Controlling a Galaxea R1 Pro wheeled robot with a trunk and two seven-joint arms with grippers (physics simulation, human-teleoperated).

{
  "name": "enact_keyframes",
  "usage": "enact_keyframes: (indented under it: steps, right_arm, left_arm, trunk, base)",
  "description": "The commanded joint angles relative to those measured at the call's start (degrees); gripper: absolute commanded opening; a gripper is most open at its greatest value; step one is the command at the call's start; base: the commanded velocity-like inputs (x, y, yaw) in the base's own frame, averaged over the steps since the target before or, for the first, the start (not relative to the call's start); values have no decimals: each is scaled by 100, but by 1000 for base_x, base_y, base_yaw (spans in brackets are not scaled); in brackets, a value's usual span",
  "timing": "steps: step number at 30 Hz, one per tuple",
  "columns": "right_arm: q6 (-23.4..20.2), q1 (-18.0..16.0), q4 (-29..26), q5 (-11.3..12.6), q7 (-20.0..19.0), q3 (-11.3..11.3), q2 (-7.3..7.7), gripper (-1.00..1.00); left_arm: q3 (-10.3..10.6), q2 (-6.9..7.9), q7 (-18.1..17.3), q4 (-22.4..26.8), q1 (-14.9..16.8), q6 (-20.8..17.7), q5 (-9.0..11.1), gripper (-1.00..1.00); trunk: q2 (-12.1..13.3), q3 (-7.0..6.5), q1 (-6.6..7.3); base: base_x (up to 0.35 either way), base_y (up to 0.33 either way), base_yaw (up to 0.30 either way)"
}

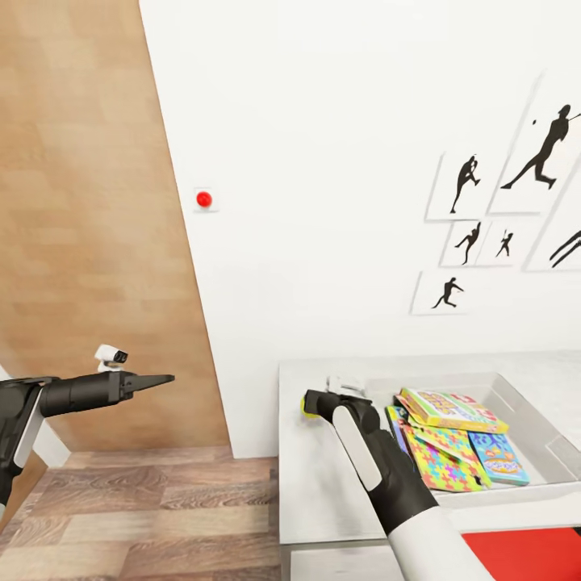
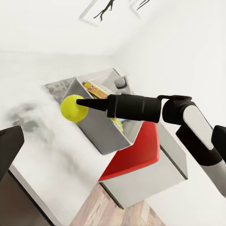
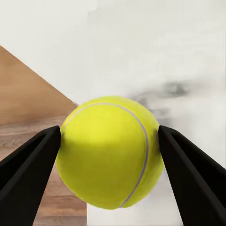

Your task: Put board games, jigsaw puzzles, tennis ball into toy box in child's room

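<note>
Yellow-green felt sits between two black fingers in the right wrist view: the tennis ball (image 3: 109, 151) is pinched in the right claw (image 3: 109, 155), a finger (image 3: 33, 165) pressed to either side of it. From the head view the ball (image 1: 307, 405) shows only as a sliver past the end of the right arm, over the pale worktop (image 1: 323, 484) near its left edge and just beside the toy box (image 1: 528, 420). The left wrist view shows the ball (image 2: 73, 108) held close to the box's outer wall — whether it hangs above the surface or touches it is hard to judge.

The grey box stands on the worktop toward the wall, and it holds several flat game boxes stacked at angles, among them a jigsaw puzzle (image 1: 442, 456) with a lid of bright interlocking pieces.

The left claw (image 1: 153, 380) is out over the wood-plank floor (image 1: 145, 516), well apart from the worktop, its fingers spread wide open and holding nothing.
</note>
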State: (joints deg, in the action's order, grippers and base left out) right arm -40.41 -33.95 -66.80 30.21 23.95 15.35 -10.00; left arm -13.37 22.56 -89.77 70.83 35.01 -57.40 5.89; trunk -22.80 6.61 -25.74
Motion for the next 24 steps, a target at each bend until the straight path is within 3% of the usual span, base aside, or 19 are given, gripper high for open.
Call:
enact_keyframes:
  steps: [1, 7, 12, 20, 24]
  right_arm:
    - [-16, 20, -82, 59, 51, 4, 0, -100]
    - [-26, 123, -382, 60, -33, -1, 0, -100]
    - [-16, 273, -820, 56, -355, 2, 0, -100]
    - [-9, 661, -1611, 63, -657, -18, 315, -100]
    - [16, 769, -1818, 57, -759, -36, 363, -100]
  left_arm:
    - [1, 2, -23, 1, 5, -61, -7, 100]
    - [1, -10, -23, 1, 5, -61, -16, 100]
    - [-6, 11, -23, 1, 4, -61, -10, 100]
    - [-8, 11, -23, 1, 4, -61, -13, 100]
    - [-8, 16, -23, 1, 5, -61, -10, 100]
  trunk:
    - [-12, 3, -4]
    - [-12, -53, -4]
    - [-12, -100, -4]
    - [-12, -176, -4]
    - [-12, -214, -4]
  base:
    - [0, -22, 0]
    - [0, -145, 0]
    - [0, -186, 0]
    - [0, -82, 0]
    - [0, -147, 0]
